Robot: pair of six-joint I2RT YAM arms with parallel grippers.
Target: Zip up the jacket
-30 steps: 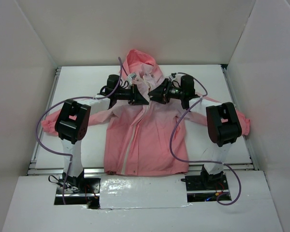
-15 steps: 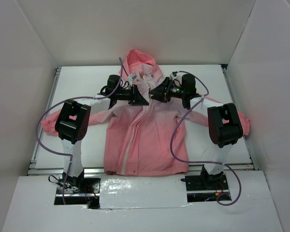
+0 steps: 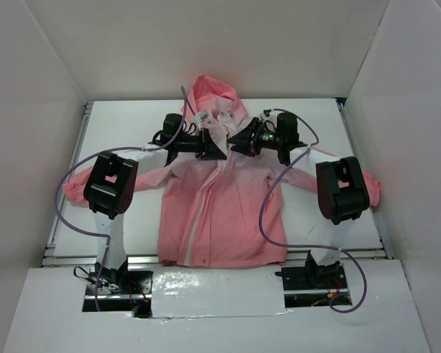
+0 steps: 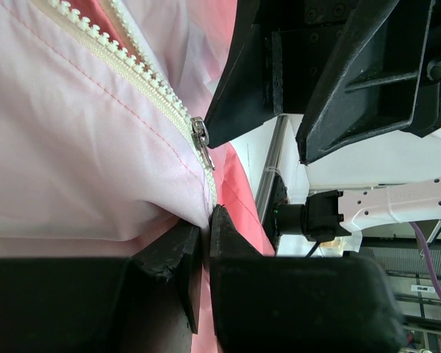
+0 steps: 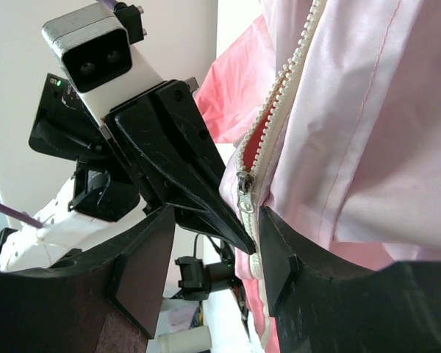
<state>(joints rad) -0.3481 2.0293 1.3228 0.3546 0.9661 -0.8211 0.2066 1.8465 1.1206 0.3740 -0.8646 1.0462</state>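
The pink jacket (image 3: 228, 213) lies flat on the table, hood at the far end, its light zipper (image 3: 200, 213) closed up to the chest. My left gripper (image 3: 221, 152) is at the collar, shut on the lilac fabric edge (image 4: 132, 147) just below the metal zipper slider (image 4: 201, 140). My right gripper (image 3: 234, 145) faces it from the right, open, and holds nothing. In the right wrist view the slider (image 5: 244, 193) and zipper tape hang between its fingers (image 5: 279, 257), with the left gripper's black fingers (image 5: 191, 184) beside them. Above the slider the teeth are apart.
White walls close in the white table (image 3: 117, 125) on three sides. Metal rails run along the left edge (image 3: 67, 184) and the right edge (image 3: 367, 154). Purple cables (image 3: 268, 198) loop over the jacket and the sleeves. The sleeves spread out under both arms.
My right gripper has barely moved. The left gripper and the jacket have not moved.
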